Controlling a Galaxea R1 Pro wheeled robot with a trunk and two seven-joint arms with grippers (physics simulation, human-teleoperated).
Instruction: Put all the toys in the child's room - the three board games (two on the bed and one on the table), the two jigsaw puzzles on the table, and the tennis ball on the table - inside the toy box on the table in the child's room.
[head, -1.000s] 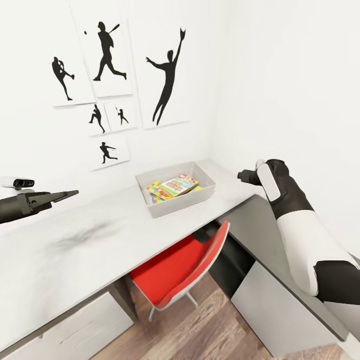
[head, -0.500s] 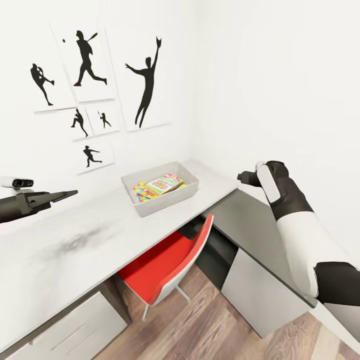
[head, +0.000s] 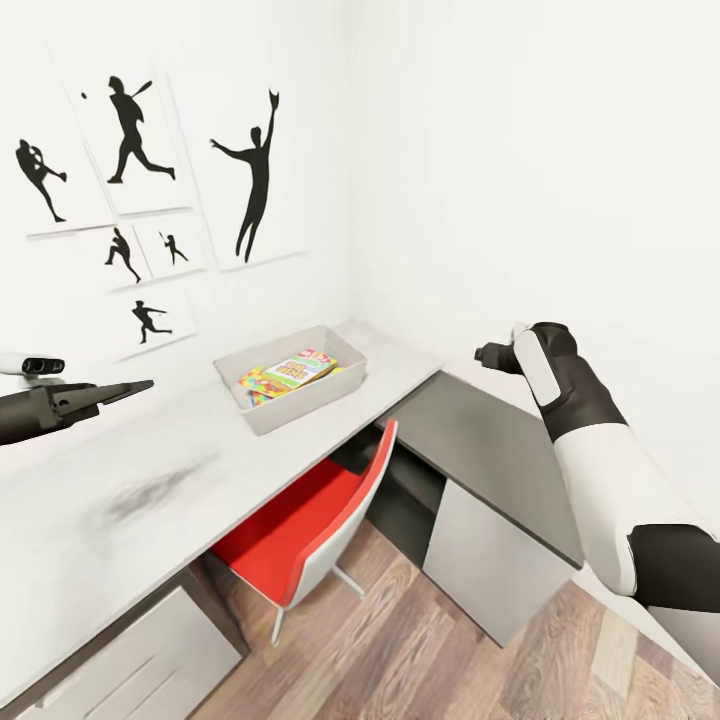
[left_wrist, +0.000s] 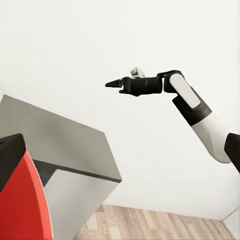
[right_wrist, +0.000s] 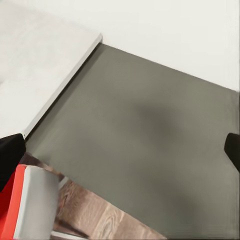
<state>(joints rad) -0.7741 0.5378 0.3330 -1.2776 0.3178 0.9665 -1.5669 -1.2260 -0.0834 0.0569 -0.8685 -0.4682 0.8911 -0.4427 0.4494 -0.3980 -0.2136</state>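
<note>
The toy box (head: 262, 418) stands on the table (head: 100, 500) near the corner of the child's room. Inside it lies a white-red-yellow board game (head: 298, 369) on top of a multicoloured jigsaw puzzle (head: 252, 387). The tennis ball and the bed are out of view. My left gripper (head: 145, 385) hovers over the table's left part, well left of the box. My right gripper (head: 484, 352) hangs over the dark cabinet, right of the box, and also shows in the left wrist view (left_wrist: 111, 84). In each wrist view the fingers stand wide apart with nothing between them.
A dark grey-topped cabinet (head: 480, 450) joins the table at the corner and lies under my right gripper (right_wrist: 150, 140). A red chair (head: 300, 520) is tucked under the table. Baseball silhouette pictures (head: 250, 170) hang on the wall. Wood-plank floor (head: 420, 650) lies below.
The whole picture has shifted left, so the camera has turned right. Both arms keep their places in the view. The toy box and its contents have not moved on the table.
</note>
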